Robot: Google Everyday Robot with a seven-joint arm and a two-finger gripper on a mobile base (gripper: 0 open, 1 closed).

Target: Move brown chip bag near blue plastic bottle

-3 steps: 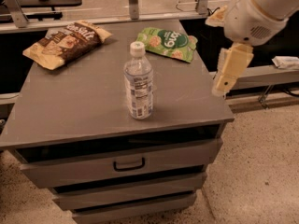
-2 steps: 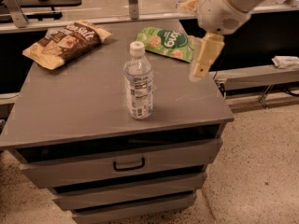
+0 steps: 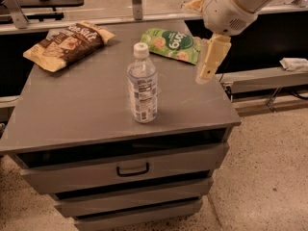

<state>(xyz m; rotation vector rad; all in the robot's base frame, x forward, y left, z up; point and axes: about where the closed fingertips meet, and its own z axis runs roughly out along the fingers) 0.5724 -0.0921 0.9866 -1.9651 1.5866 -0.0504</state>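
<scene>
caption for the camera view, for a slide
Gripper hangs at the right edge of the cabinet top beside the green snack bag; blue plastic bottle upright mid-top, brown chip bag at far left

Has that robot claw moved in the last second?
Yes. The gripper has swung left: it was beyond the right edge of the cabinet, and now hangs by the right end of the green snack bag.

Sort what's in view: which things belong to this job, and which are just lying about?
Job: brown chip bag, back left; blue plastic bottle, upright, centre; pincer, above the cabinet's right edge.
Lying about: green snack bag, back right.
</scene>
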